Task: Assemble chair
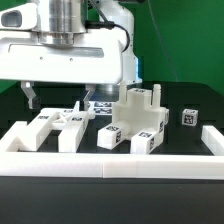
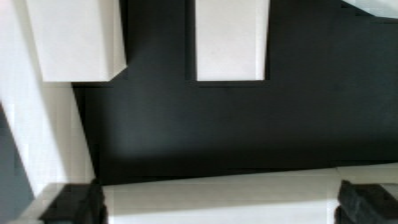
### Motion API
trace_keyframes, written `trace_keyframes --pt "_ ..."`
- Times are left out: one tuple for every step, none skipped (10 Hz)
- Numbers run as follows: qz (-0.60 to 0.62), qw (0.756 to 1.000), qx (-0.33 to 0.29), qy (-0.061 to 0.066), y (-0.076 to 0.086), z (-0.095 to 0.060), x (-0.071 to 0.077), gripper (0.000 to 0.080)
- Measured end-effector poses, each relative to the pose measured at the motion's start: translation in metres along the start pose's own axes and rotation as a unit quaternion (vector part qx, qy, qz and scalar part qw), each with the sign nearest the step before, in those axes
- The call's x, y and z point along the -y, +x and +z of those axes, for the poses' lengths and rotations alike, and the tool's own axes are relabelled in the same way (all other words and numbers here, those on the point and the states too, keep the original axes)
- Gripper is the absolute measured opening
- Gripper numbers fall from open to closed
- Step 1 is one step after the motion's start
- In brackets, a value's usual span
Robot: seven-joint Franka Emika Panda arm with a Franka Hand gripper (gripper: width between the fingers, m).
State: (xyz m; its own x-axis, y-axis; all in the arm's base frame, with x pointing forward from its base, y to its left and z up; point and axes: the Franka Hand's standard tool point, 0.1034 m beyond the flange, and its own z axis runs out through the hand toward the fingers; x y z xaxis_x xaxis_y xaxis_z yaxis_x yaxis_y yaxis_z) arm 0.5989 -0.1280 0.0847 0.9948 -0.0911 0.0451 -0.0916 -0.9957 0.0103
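Low white border wall [image 1: 170, 163] along the black table's [image 1: 196, 140] front edge, green backdrop [image 1: 180, 50] behind

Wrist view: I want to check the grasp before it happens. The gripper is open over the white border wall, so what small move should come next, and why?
Probably move over a white chair piece before lowering and closing. The gripper stands open with the white border wall framed between its dark fingertips, and the exterior view suggests it hangs above the pieces rather than at their level.
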Motion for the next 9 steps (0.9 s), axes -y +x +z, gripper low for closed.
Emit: trace_keyframes --pt "0.0 1.0 0.0 0.0 0.0 0.0 0.0 0.0649" --pt "0.004 1.0 0.001 0.001 -0.001 0.001 -0.002 0.0649" --pt "0.017 1.0 0.003 0.006 -0.009 0.004 -0.005 0.0649" --pt "0.028 0.999 0.013 0.013 -0.025 0.009 -0.004 0.0649" --pt "0.027 0.999 0.021 0.015 -0.036 0.012 -0.002 0.0649" --pt "0.028 0.999 0.027 0.016 -0.042 0.015 -0.002 0.0649" --pt "0.027 0.999 0.03 0.017 -0.046 0.018 0.0 0.0649" --pt "0.027 0.999 0.03 0.017 -0.045 0.017 -0.001 0.0649" --pt "0.027 0.999 0.03 0.017 -0.045 0.018 -0.001 0.0649"
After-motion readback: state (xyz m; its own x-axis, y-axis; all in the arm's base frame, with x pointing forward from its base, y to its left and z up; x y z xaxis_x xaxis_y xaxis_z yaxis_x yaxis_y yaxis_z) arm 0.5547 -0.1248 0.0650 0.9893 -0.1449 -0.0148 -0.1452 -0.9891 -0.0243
